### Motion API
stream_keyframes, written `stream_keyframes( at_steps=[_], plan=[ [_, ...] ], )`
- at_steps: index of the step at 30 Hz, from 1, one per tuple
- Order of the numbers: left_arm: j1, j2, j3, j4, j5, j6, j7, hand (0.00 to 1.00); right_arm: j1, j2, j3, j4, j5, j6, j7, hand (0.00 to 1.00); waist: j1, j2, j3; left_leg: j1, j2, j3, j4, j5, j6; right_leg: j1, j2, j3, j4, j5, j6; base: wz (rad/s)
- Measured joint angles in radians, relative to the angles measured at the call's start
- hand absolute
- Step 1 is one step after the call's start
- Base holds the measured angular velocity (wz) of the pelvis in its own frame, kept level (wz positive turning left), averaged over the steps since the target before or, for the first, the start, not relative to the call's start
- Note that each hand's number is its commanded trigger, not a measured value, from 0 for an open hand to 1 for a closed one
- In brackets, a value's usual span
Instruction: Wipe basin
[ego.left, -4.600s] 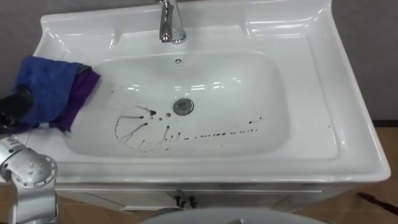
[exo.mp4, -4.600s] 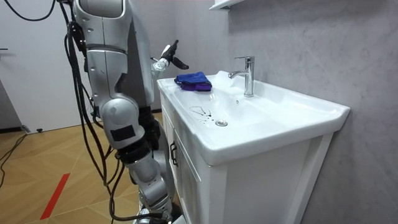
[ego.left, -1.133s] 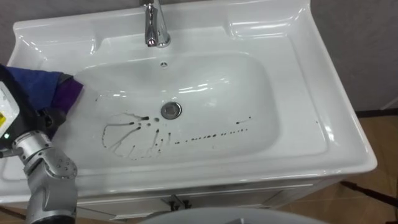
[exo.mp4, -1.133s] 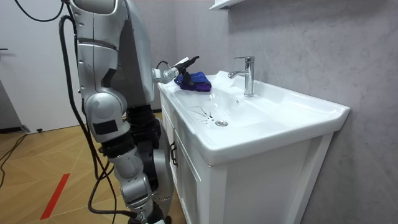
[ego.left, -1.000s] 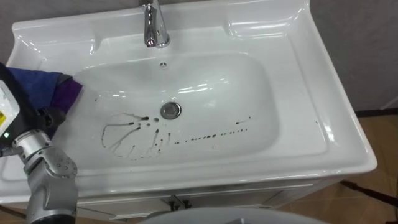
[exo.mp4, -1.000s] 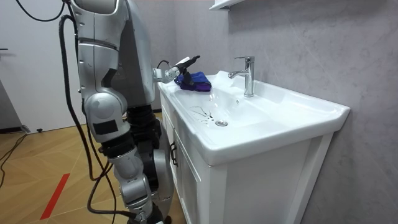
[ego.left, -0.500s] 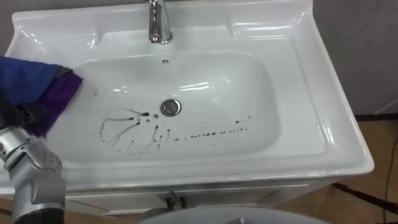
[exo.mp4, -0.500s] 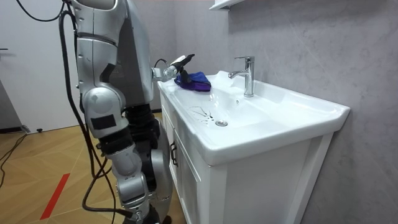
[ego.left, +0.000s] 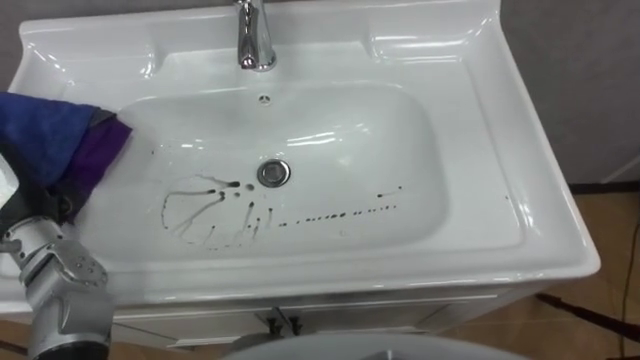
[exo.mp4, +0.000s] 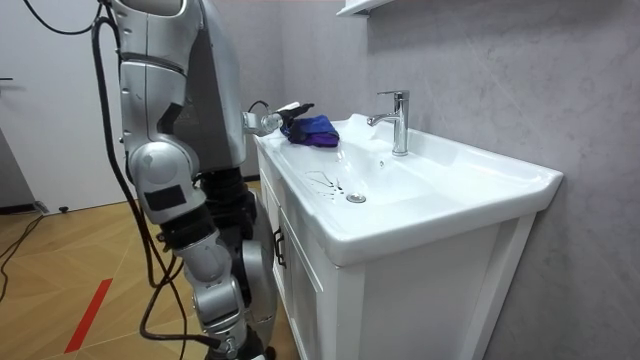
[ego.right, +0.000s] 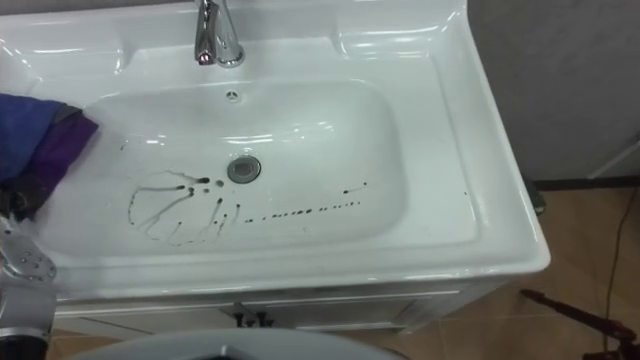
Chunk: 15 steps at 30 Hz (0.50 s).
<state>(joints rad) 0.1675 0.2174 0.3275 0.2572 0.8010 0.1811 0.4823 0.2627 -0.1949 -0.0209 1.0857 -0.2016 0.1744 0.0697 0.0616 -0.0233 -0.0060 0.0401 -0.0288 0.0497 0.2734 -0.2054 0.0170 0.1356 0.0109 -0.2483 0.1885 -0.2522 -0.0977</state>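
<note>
Reaches forward and to the left with the left arm, with the left robot hand (exo.mp4: 289, 108) held out low, wrist level. Hangs the right arm at the side, elbow bent.

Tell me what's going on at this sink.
The robot stands at the white basin, with its left hand at the blue and purple cloth lying on the basin's left rim. Dark marks streak the bowl beside the drain, so the wiping has not yet begun.

A bathroom corner: a white ceramic basin (ego.left: 495, 130) tops a white cabinet (exo.mp4: 300, 270), chrome tap (ego.left: 255, 40) at its back rim, grey plastered wall (exo.mp4: 500, 70) behind, wood floor (exo.mp4: 60, 250) beside.
</note>
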Motion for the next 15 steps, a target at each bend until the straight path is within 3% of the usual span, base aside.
stream_keyframes(
  at_steps=[7, 15],
  plan=[
    [0.000, 0.000, -0.004, -0.001, 0.002, 0.003, -0.024, 0.00, 0.002, 0.000, 0.000, -0.005, 0.000, 0.000, 0.009, 0.00, 0.000, -0.002, -0.0005, 0.001, 0.000, 0.000, 0.001, 0.000, 0.000, 0.003, 0.000, 0.000, 0.000, 0.000, 0.000, 0.00],
    [0.000, 0.000, -0.013, -0.011, 0.040, 0.032, -0.073, 0.00, 0.004, 0.000, 0.000, -0.019, 0.001, 0.010, 0.008, 0.00, 0.001, -0.014, -0.0019, -0.003, 0.001, 0.001, 0.003, 0.000, 0.000, 0.000, 0.000, -0.001, 0.001, 0.000, 0.000, 0.00]
  ],
)
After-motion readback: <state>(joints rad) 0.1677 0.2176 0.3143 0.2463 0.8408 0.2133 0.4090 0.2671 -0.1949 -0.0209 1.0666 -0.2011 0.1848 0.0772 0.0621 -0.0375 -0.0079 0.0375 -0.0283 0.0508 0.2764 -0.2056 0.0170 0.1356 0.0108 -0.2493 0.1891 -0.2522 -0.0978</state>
